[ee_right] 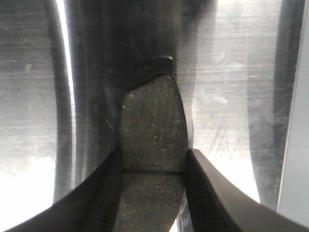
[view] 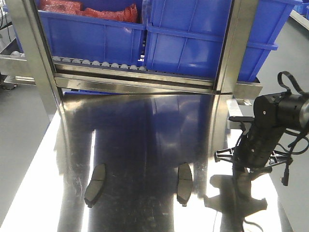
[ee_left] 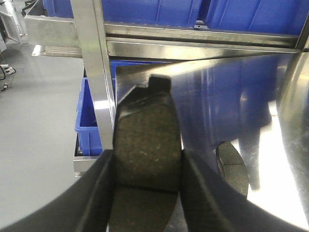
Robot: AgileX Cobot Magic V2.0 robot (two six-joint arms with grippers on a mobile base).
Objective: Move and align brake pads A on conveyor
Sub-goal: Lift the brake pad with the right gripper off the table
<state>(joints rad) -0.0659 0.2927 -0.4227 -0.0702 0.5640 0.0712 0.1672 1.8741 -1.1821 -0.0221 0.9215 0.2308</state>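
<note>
**Left gripper** [ee_left: 147, 159]: partly closed and clamped on the first brake pad [ee_left: 147, 128]. The black fingers [ee_left: 96, 193] press both long edges close to the centre groove. The pad points away from the wrist camera with its friction face toward the lens and its backing tab at the far end. It sits over the left edge of the steel table [ee_left: 270, 145].

**Right gripper** [ee_right: 153, 159]: partly closed in the same way on the second brake pad [ee_right: 152, 121], with the fingers at the groove. There is steel directly beneath. Whether the pad touches the steel cannot be told. In the front view the right arm [view: 270, 130] is low over the table's right side.

**Third brake pad** [view: 95, 185] and **fourth brake pad** [view: 184, 183]: both lie flat on the steel table, well apart and roughly parallel. Neither is touched.

**Loose pad** [ee_left: 232, 166]: lies flat on the table to the right of the left gripper. It cannot be told whether this is the third or the fourth pad.

**Surroundings**
- A steel rack post [ee_left: 91, 72] and a roller track [view: 96, 64] stand behind the table.
- Blue bins [view: 193, 43] sit on the track, and the left one holds red material [view: 87, 9].
- A lower blue bin [ee_left: 87, 121] sits beside the table.
- The floor [ee_left: 38, 121] is grey.
</note>
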